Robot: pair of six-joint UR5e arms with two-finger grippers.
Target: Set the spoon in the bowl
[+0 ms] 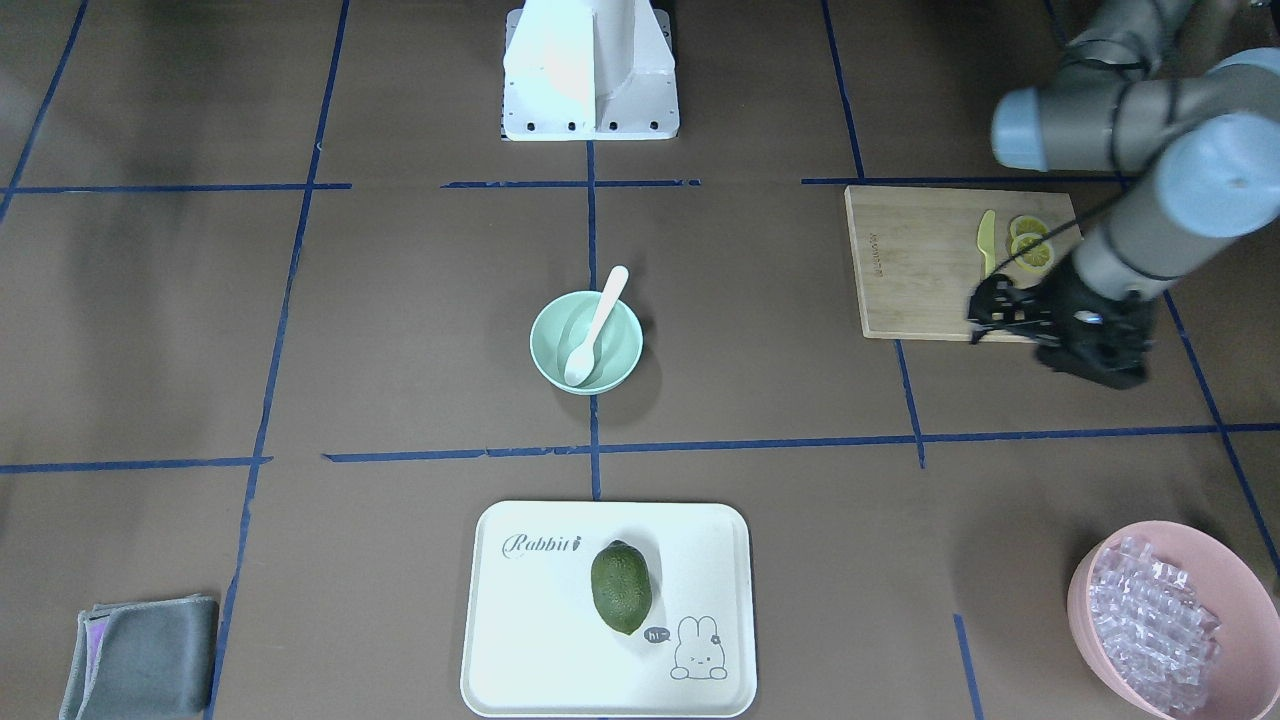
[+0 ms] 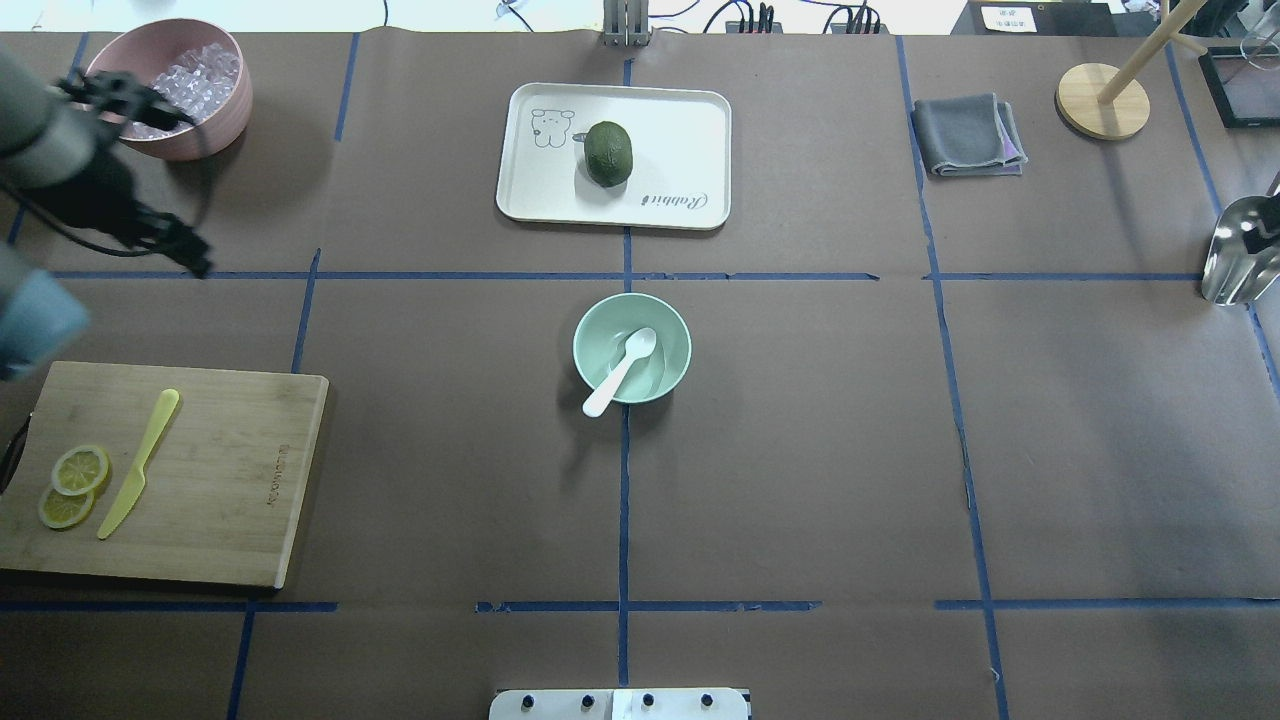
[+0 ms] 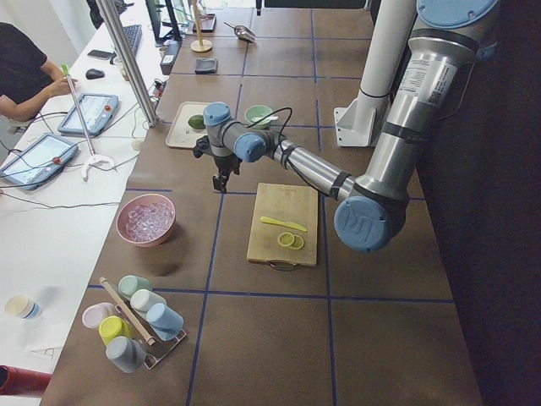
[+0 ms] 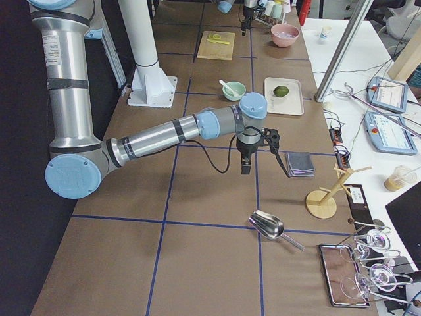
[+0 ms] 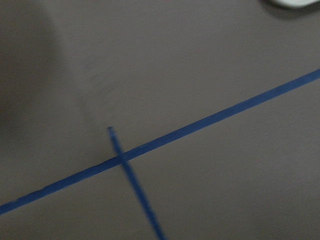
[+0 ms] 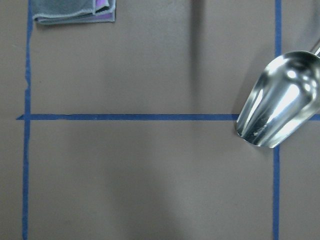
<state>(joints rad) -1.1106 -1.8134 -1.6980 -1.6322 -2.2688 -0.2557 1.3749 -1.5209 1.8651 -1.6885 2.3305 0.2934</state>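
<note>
Left end effector (image 2: 190,256) dark, opening unreadable; right end effector (image 4: 245,168) likewise; spoon (image 1: 597,325) in bowl (image 1: 621,341).

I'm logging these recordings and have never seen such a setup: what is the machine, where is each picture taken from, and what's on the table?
Two robot arms with two-finger grippers stand at a taped brown table. One picture faces the robot, one looks over its shoulders, two look from the table's ends, two come from wrist cameras and show mostly table. The spoon lies in the green bowl, handle over the rim. Around it: a tray with a green fruit, a board with a knife and lemon slices, a pink bowl of clear cubes, a cloth, a metal scoop. The left gripper hangs between pink bowl and board, the right gripper near the cloth; neither visibly holds anything.
</note>
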